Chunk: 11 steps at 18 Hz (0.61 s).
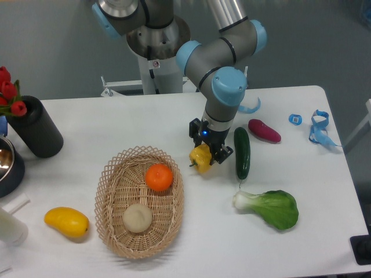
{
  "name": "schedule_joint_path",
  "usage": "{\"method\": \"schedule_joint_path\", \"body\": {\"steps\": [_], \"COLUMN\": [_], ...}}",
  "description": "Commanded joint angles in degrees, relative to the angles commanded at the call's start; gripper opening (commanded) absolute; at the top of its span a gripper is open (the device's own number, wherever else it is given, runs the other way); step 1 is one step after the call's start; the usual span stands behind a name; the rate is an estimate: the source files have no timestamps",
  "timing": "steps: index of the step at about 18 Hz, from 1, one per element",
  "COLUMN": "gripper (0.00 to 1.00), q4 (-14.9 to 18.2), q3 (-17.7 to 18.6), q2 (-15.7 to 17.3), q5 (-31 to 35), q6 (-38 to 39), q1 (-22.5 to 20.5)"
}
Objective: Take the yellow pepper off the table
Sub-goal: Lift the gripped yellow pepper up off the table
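Observation:
The yellow pepper (200, 158), small, glossy and lobed, is on the white table (301, 243) just right of the wicker basket's upper rim. My gripper (209, 152) comes straight down over it with the fingers closed against the pepper's right and back sides, so it is shut on the pepper. The left half of the pepper shows; the rest is hidden under the gripper. I cannot tell whether the pepper still touches the tabletop.
A wicker basket (114, 218) holds an orange (159, 177) and a pale round item (137, 218). A cucumber (242, 152), purple vegetable (264, 130) and bok choy (268, 207) lie to the right. A yellow mango-like fruit (66, 222) and black cylinder (35, 126) are at left.

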<state>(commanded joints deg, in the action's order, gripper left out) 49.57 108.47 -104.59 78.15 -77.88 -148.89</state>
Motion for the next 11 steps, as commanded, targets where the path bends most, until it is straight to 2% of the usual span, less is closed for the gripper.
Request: {"method": "schedule_joint_path", "body": {"steps": [5, 7, 11], "gripper": [0.38, 0.38, 0.38], "q4": [-0.09, -1.13, -2.37], "q3": [-6.33, -9.32, -12.75], "q2": [0.18, 0.18, 0.18], "q5": [-7.47, -10.72, -12.66], "q6": [5.27, 9.13, 13.1], "q1": [-0.35, -0.87, -1.75]}}
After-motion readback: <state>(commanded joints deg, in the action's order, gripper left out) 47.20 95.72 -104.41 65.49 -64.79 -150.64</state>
